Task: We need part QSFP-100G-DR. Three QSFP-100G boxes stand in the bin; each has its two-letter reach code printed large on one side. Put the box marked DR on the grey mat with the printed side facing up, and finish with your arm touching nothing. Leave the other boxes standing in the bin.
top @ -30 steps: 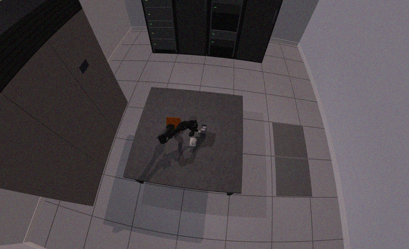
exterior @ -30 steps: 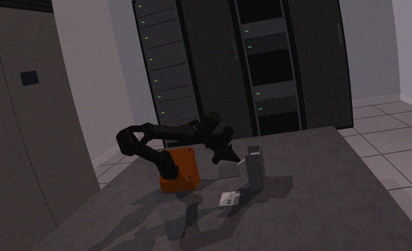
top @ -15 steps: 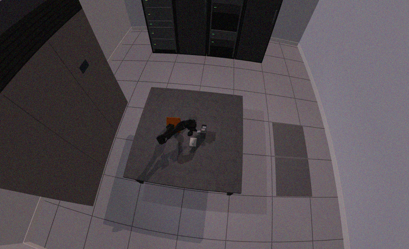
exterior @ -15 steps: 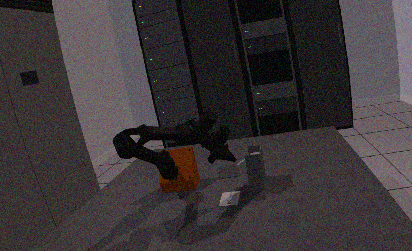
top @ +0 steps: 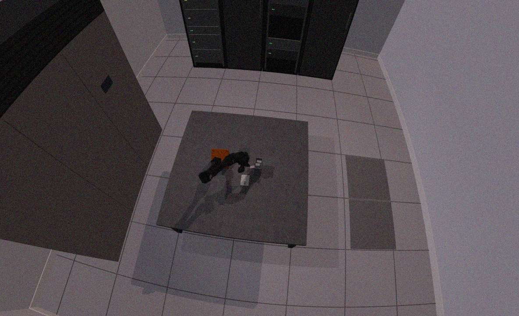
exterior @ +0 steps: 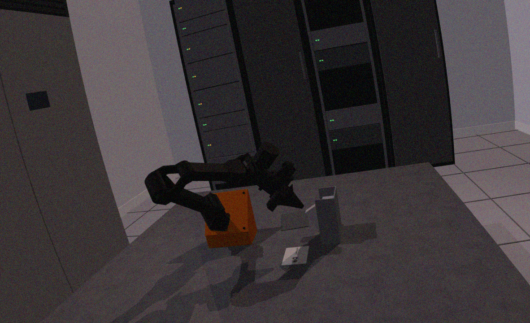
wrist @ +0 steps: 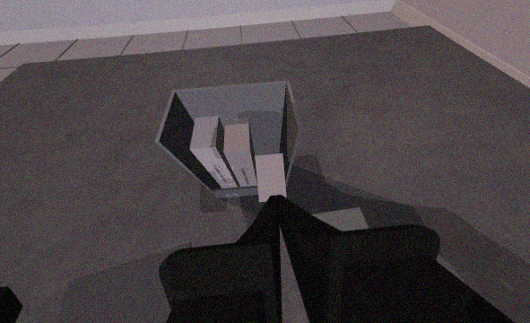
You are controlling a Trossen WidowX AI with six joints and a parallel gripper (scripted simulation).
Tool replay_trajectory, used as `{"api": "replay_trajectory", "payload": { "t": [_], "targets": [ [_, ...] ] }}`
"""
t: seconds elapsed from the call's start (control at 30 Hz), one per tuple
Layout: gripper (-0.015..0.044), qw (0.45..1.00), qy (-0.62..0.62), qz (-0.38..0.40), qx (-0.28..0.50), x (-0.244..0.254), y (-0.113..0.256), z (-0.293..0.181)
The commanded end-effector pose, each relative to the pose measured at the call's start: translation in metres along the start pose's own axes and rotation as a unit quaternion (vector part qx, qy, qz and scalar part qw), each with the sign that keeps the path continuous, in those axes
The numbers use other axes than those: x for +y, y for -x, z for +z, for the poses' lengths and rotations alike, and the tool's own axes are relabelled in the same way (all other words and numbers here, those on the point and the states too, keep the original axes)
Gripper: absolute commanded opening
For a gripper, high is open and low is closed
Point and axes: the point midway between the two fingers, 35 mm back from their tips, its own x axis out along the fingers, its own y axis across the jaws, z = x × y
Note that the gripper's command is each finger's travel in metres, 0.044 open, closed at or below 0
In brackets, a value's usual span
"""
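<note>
With twelve o'clock pointing to the racks in the top view, the black robot arm's jaws [top: 249,165] [exterior: 302,207] are hovering above the surface [top: 281,137] [exterior: 403,241] [wrist: 90,135], at nine o'clock of the open-topped grey rectangular bin [top: 260,166] [exterior: 327,220] [wrist: 230,100]. They are closed, gripping nothing.

A pale rectangular box [top: 252,166] [exterior: 310,208] [wrist: 271,177] is tilting out over the bin's near rim, just ahead of the fingertips; whether they are touching it, I cannot tell. Two pale upright boxes [wrist: 221,139] are standing side by side inside. Their codes are too blurred to read, so which of the three is the DR box I cannot tell.

A flat white rectangular piece printed DR [top: 244,180] [exterior: 290,254] [wrist: 343,218] is lying between seven and eight o'clock of the bin, lettering up. A faint grey square, possibly the mat [exterior: 294,221], is lying toward ten o'clock. An orange block [top: 219,153] [exterior: 236,208] is sitting beyond, between nine and ten.
</note>
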Motion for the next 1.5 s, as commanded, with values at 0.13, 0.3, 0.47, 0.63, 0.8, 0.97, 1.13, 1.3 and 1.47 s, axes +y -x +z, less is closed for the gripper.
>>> {"api": "replay_trajectory", "payload": {
  "t": [0.13, 0.3, 0.47, 0.63, 0.8, 0.97, 1.13, 1.3, 1.47],
  "targets": [
    [0.0079, 0.999, 0.031, 0.001, 0.005, 0.001, 0.000, 0.002],
    [0.0210, 0.990, 0.136, 0.007, 0.022, 0.003, 0.000, 0.006],
    [0.0240, 0.970, 0.239, 0.016, 0.037, 0.004, 0.001, 0.009],
    [0.0240, 0.939, 0.340, 0.026, 0.052, 0.005, 0.002, 0.013],
    [0.0240, 0.896, 0.437, 0.038, 0.064, 0.005, 0.003, 0.017],
    [0.0240, 0.844, 0.528, 0.052, 0.076, 0.005, 0.005, 0.020],
    [0.0240, 0.782, 0.614, 0.068, 0.085, 0.004, 0.007, 0.024],
    [0.0240, 0.714, 0.689, 0.084, 0.092, 0.002, 0.010, 0.027],
    [0.0240, 0.704, 0.699, 0.087, 0.093, 0.002, 0.010, 0.027]
  ]
}}
